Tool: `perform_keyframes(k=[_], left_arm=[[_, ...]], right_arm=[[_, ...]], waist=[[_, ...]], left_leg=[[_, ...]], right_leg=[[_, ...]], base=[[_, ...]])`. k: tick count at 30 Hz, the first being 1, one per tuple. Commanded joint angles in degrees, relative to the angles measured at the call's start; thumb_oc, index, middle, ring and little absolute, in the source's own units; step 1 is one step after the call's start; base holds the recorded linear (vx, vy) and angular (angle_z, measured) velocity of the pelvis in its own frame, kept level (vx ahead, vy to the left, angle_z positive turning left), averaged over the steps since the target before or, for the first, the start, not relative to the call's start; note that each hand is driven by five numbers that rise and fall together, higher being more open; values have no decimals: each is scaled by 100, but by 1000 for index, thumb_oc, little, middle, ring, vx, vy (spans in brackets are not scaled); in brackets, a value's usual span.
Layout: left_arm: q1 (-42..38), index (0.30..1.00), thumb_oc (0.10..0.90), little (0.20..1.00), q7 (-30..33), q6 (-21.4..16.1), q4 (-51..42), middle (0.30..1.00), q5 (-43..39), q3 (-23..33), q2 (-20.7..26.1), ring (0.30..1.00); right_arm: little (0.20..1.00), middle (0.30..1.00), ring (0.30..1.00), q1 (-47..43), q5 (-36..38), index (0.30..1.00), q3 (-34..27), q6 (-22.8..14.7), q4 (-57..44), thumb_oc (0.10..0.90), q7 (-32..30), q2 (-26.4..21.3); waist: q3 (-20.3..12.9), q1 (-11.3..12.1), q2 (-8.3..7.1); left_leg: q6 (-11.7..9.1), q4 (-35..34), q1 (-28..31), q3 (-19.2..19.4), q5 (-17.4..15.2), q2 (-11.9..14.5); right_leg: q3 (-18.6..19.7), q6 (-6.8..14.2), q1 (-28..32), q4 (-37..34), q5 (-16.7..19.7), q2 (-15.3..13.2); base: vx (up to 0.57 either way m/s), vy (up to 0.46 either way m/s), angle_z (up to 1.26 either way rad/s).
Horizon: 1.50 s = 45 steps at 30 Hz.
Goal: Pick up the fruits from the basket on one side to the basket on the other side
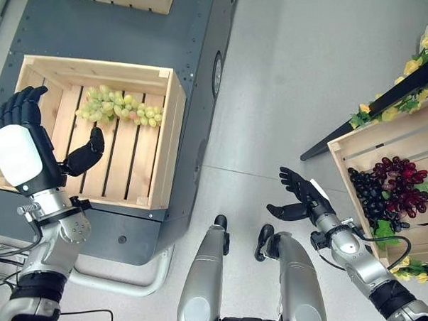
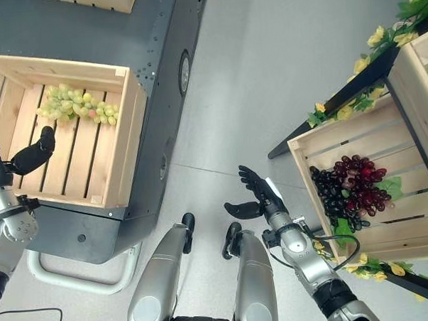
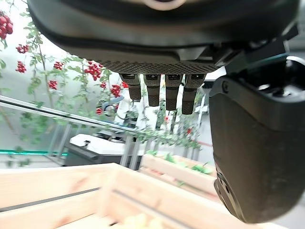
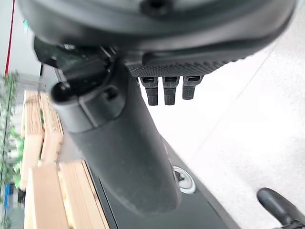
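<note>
Two wooden crates over grey floor (image 1: 302, 71): left crate (image 1: 163, 134) sits on a dark metal cart (image 1: 194, 33) and holds green grapes (image 1: 119, 106); right crate (image 1: 356, 151), on a flower-trimmed stand, holds dark and red grapes (image 1: 389, 188). Left hand (image 1: 39, 143) is raised over the left crate's near corner, fingers straight, thumb apart, empty. Right hand (image 1: 301, 196) hovers above the floor beside the right crate, fingers spread, empty.
</note>
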Motion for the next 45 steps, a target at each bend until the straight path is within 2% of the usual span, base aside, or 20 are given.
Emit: perform_keyframes(k=[1, 3, 6, 9, 10, 11, 15, 18, 25, 31, 35, 36, 39, 45], left_arm=[[-537, 900, 800, 900, 64, 170, -112, 900, 319, 5, 945, 900], [-1017, 900, 800, 900, -163, 316, 328, 900, 307, -405, 1222, 900], [-1497, 900, 800, 900, -424, 456, 679, 900, 335, -771, 1402, 900], [-2278, 900, 800, 900, -768, 674, 1029, 900, 652, -1417, 1600, 900], [-2444, 900, 800, 900, -864, 721, 1083, 900, 737, -1554, 1635, 900], [-2846, 900, 800, 900, -1079, 879, 1173, 900, 855, -1949, 1707, 900], [-3237, 900, 800, 900, -1196, 1042, 1149, 900, 1098, -2364, 1786, 900], [-3815, 900, 800, 900, -1472, 1184, 1294, 900, 1419, -2890, 1878, 900], [-4274, 900, 800, 900, -1432, 1339, 1278, 900, 1763, -3387, 2034, 900], [-4645, 900, 800, 900, -1984, 1344, 1198, 900, 2014, -3862, 2087, 900], [-4754, 900, 800, 900, -2139, 1319, 1267, 900, 2020, -4001, 2060, 900], [-4838, 900, 800, 900, -2354, 1405, 1283, 900, 1922, -4097, 2055, 900], [-4834, 900, 800, 900, -2423, 1468, 1336, 900, 1908, -4135, 2035, 900], [-5071, 900, 800, 900, -2901, 1750, 1675, 900, 1627, -4301, 1922, 900]], right_arm=[[900, 900, 900, -192, 197, 900, 145, -389, -488, 800, 277, -75], [900, 900, 900, -376, 366, 900, 227, -323, -424, 800, 381, -148], [900, 900, 900, -527, 474, 900, 309, -274, -391, 800, 430, -202], [900, 900, 900, -764, 519, 900, 405, -192, -345, 800, 514, -231], [900, 900, 900, -808, 536, 900, 422, -167, -343, 800, 527, -249], [900, 900, 900, -906, 594, 900, 450, -126, -301, 800, 575, -287], [900, 900, 900, -1024, 617, 900, 458, -60, -248, 800, 632, -333], [900, 900, 900, -1057, 578, 900, 441, -13, -250, 800, 669, -428], [900, 900, 900, -1099, 574, 900, 412, 32, -210, 800, 697, -580], [900, 900, 900, -1174, 665, 900, 356, 73, -186, 800, 662, -673], [900, 900, 900, -1178, 654, 900, 326, 104, -166, 800, 673, -697], [900, 900, 900, -1163, 659, 900, 313, 97, -170, 800, 667, -728], [900, 900, 900, -1148, 671, 900, 260, 100, -163, 800, 659, -758], [900, 900, 900, -1064, 751, 900, 174, 25, -182, 800, 621, -825]], waist=[[-82, 34, -237], [-82, 12, -308], [-82, -18, -347], [-82, -67, -412], [-82, -77, -422], [-82, -111, -433], [-82, -140, -438], [-82, -217, -425], [-82, -313, -416], [-82, -382, -395], [-82, -434, -376], [-82, -458, -369], [-82, -498, -369], [-82, -579, -445]], left_leg=[[315, -302, 116, 186, 116, -114], [316, -206, -76, 154, 110, -69], [322, -127, -205, 156, 92, -29], [327, -66, -349, 152, 67, 13], [330, -45, -387, 157, 57, 21], [331, -16, -467, 160, 53, 33], [328, 11, -546, 160, 43, 38], [334, 82, -662, 191, 17, 63], [305, 69, -771, 236, 42, 115], [297, 39, -865, 275, 48, 131], [297, 31, -905, 320, 56, 148], [295, 31, -937, 342, 59, 155], [292, 24, -987, 364, 65, 159], [302, 10, -1140, 419, 73, 206]], right_leg=[[-251, -309, 250, -40, 332, 116], [-274, -319, 111, 31, 324, 133], [-289, -325, -1, 106, 311, 132], [-322, -333, -132, 179, 288, 147], [-324, -335, -164, 191, 282, 153], [-323, -338, -243, 221, 280, 157], [-317, -348, -318, 241, 269, 171], [-281, -355, -454, 304, 254, 183], [-216, -346, -595, 279, 293, 225], [-179, -342, -718, 245, 324, 258], [-137, -334, -789, 228, 354, 277], [-125, -329, -832, 223, 367, 283], [-104, -311, -892, 196, 399, 296], [-85, -268, -1034, 116, 487, 341]], base=[[-34, 41, 12], [-44, 59, 14], [-30, 53, 6], [-20, 40, 6], [-22, 49, 8], [-19, 41, 7], [-3, 42, 1], [8, 50, -1], [11, 15, -3], [7, 2, -4], [2, 9, -2], [4, 32, -6], [2, 33, -10], [-2, 20, -4]])
